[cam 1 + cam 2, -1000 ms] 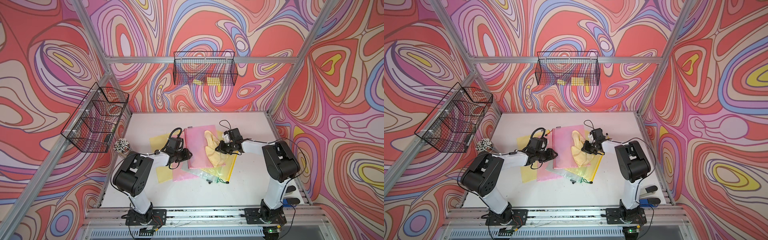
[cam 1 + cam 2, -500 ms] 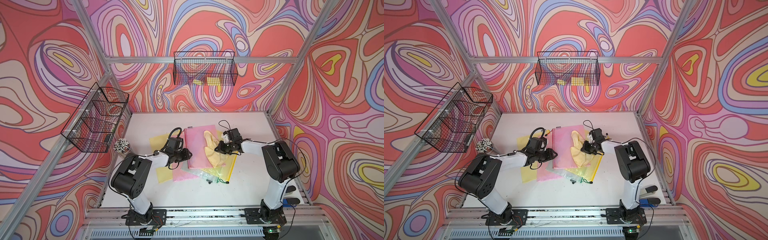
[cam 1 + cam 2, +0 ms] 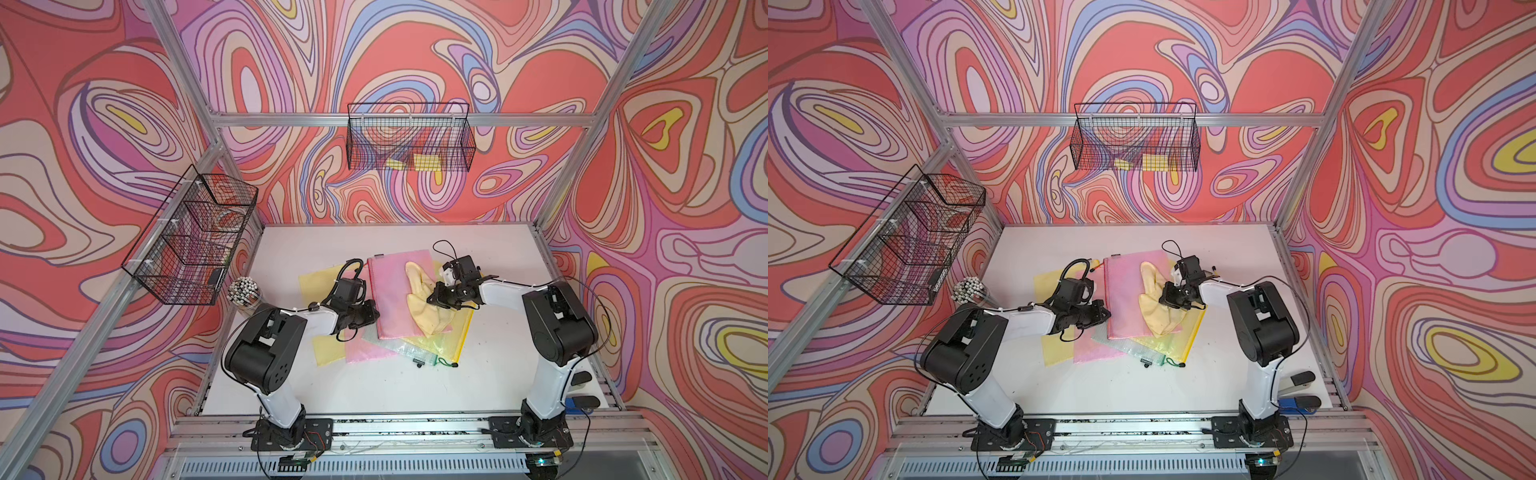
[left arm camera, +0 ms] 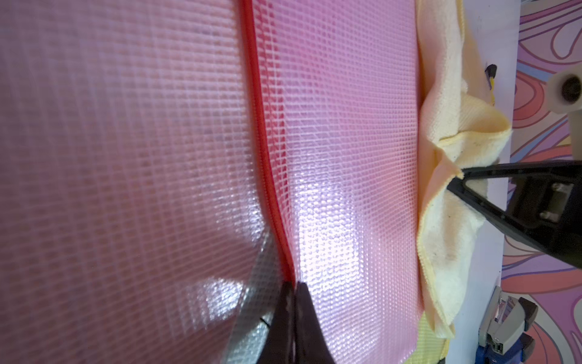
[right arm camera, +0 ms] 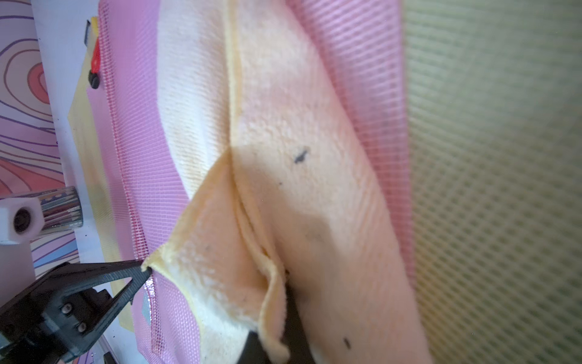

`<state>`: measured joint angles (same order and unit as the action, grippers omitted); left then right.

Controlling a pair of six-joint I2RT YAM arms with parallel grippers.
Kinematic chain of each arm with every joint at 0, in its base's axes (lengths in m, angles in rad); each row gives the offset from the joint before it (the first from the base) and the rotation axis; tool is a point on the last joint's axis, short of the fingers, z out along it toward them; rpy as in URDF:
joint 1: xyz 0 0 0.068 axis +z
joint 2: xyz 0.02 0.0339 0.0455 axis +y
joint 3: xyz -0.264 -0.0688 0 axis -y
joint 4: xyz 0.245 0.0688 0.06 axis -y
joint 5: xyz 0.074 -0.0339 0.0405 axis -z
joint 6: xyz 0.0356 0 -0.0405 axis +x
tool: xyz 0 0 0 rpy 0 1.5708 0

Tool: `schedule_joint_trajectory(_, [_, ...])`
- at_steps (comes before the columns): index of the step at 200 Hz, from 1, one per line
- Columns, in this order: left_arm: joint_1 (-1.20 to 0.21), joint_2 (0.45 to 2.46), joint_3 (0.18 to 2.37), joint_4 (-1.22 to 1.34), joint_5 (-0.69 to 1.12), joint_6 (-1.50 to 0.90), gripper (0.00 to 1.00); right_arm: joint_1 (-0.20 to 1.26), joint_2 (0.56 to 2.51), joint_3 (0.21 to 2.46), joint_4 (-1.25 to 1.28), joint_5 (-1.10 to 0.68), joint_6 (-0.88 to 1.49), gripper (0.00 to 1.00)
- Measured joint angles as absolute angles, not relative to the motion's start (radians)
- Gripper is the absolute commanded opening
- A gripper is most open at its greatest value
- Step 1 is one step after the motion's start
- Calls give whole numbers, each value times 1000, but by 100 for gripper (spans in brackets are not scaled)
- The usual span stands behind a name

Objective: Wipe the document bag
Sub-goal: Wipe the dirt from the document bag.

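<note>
Clamps left gripper (image 4: pixel 294 285) tight on light, floppy, probably slick document bag (image 3: pixel 392 299) at its left zip edge; pinches soft cloth (image 3: pixel 417 286) in closed right gripper (image 4: pixel 455 180).

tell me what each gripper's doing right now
Left gripper: shut on the pink document bag at its zip edge.
Right gripper: shut on the yellow cloth.

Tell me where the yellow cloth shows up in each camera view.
Top view: yellow cloth mid-table, on the pink document bag.
Top view: cloth mid-table on that bag.
Left wrist: cloth along the bag's far side.
Right wrist: cloth close up, filling the middle.
Shared landmark: the pink bag under it.
</note>
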<state>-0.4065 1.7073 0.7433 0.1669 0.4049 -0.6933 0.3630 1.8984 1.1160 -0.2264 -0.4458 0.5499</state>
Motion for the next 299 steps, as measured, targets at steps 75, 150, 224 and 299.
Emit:
schedule_joint_trajectory(75, [-407, 1659, 698, 192, 423, -715, 0, 582, 1943, 1277, -149, -500, 626, 0])
schedule_joint_trajectory(150, [-408, 1658, 699, 194, 430, -726, 0, 569, 1969, 1081, -32, -530, 685, 0])
schedule_joint_trajectory(224, [-408, 1652, 701, 184, 429, -725, 0, 337, 1752, 894, -144, -464, 611, 0])
schedule_joint_trajectory(299, [-408, 1652, 716, 159, 422, -725, 0, 691, 1957, 1124, -15, -496, 731, 0])
